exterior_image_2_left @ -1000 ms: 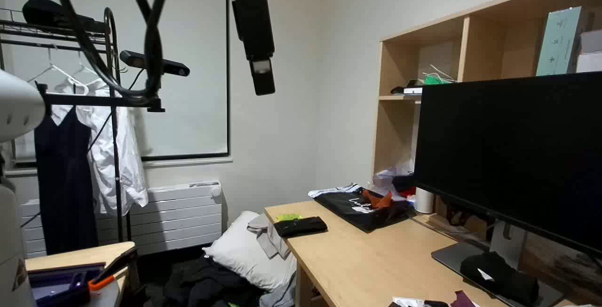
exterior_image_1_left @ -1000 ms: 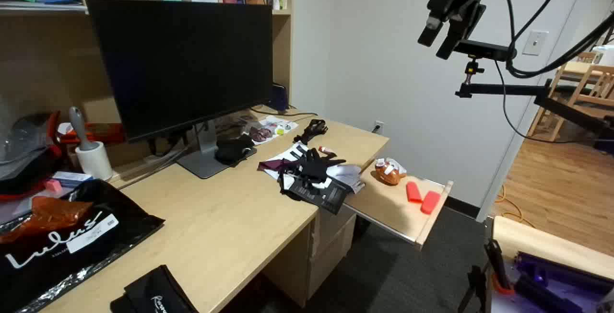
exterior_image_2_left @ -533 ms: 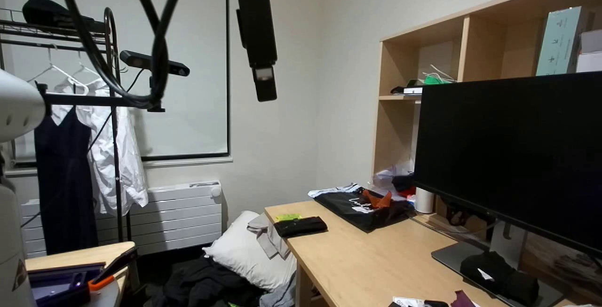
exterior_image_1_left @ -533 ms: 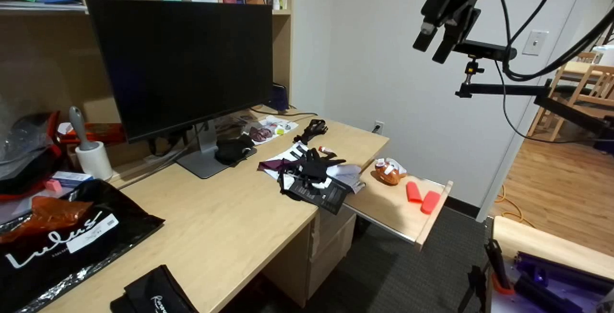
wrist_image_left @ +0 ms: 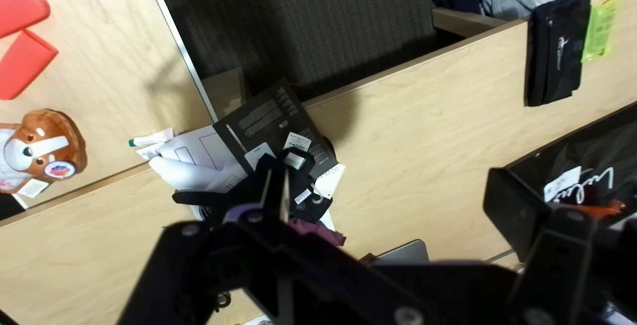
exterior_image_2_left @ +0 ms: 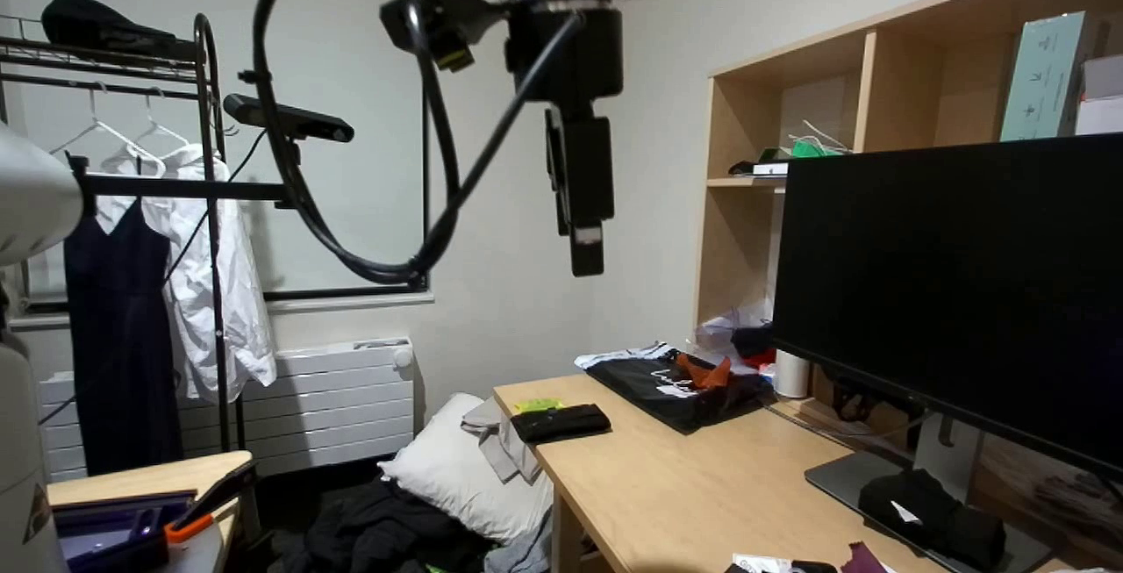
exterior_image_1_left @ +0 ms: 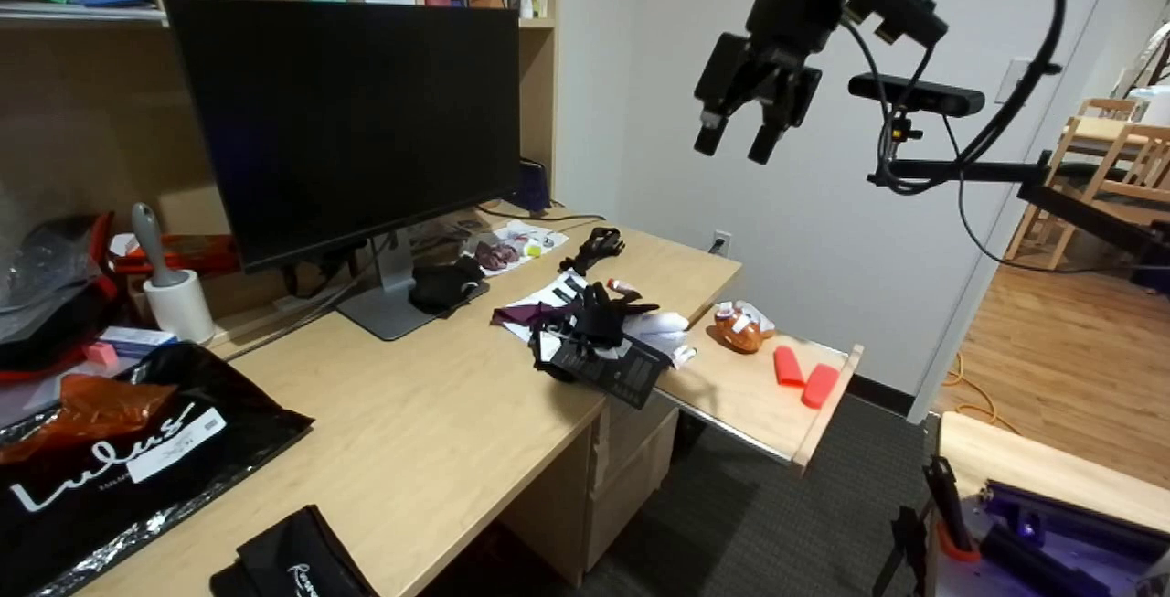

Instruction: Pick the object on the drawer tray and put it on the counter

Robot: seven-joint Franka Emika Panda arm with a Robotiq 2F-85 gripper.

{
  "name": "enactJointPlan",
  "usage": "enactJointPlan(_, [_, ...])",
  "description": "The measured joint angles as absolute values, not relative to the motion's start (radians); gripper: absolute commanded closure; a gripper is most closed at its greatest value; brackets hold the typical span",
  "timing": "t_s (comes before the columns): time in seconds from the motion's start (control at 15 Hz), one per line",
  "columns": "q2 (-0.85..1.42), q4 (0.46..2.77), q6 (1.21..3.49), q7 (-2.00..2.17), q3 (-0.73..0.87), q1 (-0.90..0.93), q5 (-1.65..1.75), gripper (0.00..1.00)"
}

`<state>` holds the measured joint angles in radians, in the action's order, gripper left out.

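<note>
The object is a small brown-and-white plush dog (exterior_image_1_left: 742, 329) with white tags, lying on the drawer tray (exterior_image_1_left: 731, 391). It also shows at the left edge of the wrist view (wrist_image_left: 47, 148), on the pale-wood tray (wrist_image_left: 109, 56). The counter is the light-wood desktop (exterior_image_1_left: 411, 414), seen in both exterior views (exterior_image_2_left: 693, 485) and the wrist view (wrist_image_left: 423, 131). My gripper (exterior_image_1_left: 736, 144) hangs high in the air, well above the desk and tray, pointing down. Its fingers are apart with nothing between them, also in the wrist view (wrist_image_left: 389, 188). The plush is out of view in an exterior view (exterior_image_2_left: 587, 244).
Two red pieces (exterior_image_1_left: 804, 378) lie on the tray near its front lip. Black gloves, papers and a black box (exterior_image_1_left: 603, 364) are piled at the desk edge beside the tray. A large monitor (exterior_image_1_left: 356, 131) stands behind. A black bag (exterior_image_1_left: 174, 451) and pouch (exterior_image_1_left: 292, 560) lie on the desk.
My gripper has moved lower and sideways, leftward in an exterior view where the tray shows and rightward where the clothes rack shows. It stays open. The plush and tray have not moved.
</note>
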<state>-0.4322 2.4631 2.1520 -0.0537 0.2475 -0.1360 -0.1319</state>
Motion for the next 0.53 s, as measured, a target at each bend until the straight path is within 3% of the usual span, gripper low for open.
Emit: enactJointPlan(0.53, [-0.025,2.239,2.198,0.190,0.217,-0.159,-0.131,0.00])
